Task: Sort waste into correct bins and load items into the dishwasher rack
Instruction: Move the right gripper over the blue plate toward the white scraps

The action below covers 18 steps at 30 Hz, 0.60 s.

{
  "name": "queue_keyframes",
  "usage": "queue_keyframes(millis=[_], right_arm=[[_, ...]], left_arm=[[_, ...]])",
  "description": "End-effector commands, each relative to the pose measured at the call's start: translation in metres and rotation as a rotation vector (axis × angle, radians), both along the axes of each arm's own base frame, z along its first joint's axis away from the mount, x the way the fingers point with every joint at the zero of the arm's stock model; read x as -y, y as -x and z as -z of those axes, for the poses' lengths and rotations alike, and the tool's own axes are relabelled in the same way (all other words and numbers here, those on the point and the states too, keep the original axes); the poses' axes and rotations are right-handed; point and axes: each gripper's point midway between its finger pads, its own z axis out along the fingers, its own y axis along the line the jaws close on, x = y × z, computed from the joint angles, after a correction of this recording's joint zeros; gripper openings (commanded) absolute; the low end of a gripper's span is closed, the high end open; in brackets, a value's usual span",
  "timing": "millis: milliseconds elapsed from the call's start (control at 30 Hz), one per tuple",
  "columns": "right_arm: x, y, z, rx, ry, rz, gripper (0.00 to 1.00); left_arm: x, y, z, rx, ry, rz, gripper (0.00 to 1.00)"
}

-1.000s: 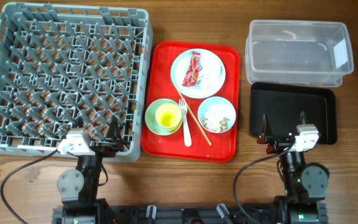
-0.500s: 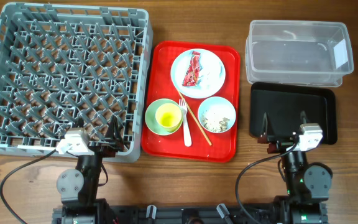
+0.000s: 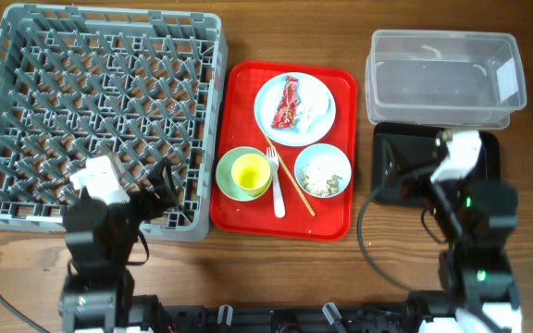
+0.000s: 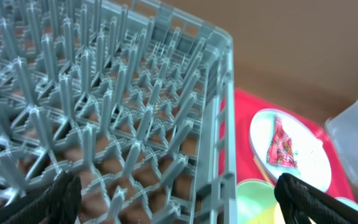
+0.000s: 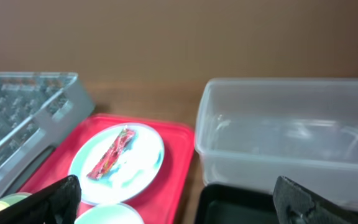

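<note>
The grey dishwasher rack stands at the left. On the red tray are a white plate holding a red-and-white wrapper and a white napkin, a green bowl with a yellow cup in it, a blue bowl with rice scraps, a white fork and chopsticks. The clear tub and black tray are at the right. My left gripper is open over the rack's near right corner. My right gripper is open over the black tray.
The left wrist view shows the plate with the wrapper past the rack wall. The right wrist view shows the plate, the wrapper and the clear tub ahead. Bare wooden table lies along the front edge.
Both arms have lifted and moved forward from their rest pose. The left one now hangs over the rack's corner, the right one over the black tray. The objects have not moved.
</note>
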Motion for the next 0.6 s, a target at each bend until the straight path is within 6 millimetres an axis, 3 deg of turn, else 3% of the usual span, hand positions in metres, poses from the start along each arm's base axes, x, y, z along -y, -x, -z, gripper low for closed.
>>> queue_keyframes(millis=[0,233,400,567], right_arm=[[-0.02,-0.021,-0.02,-0.09,-0.049,-0.11,1.0],[-0.022,-0.048,-0.028,-0.337,-0.012,-0.145,1.0],[-0.022,-0.059,-0.048,-0.375,0.032,-0.172,1.0],[-0.029,-0.062,-0.061,-0.37,-0.095,-0.153,1.0]], left_arm=[[-0.002,-0.013,-0.018,-0.08,0.015,-0.005,1.0],[-0.002,-0.018,-0.003,-0.29,0.03,-0.007,1.0],[-0.001,-0.017,0.004,-0.33,0.039,0.0,1.0],[-0.001,-0.015,-0.001,-0.309,0.037,-0.001,1.0]])
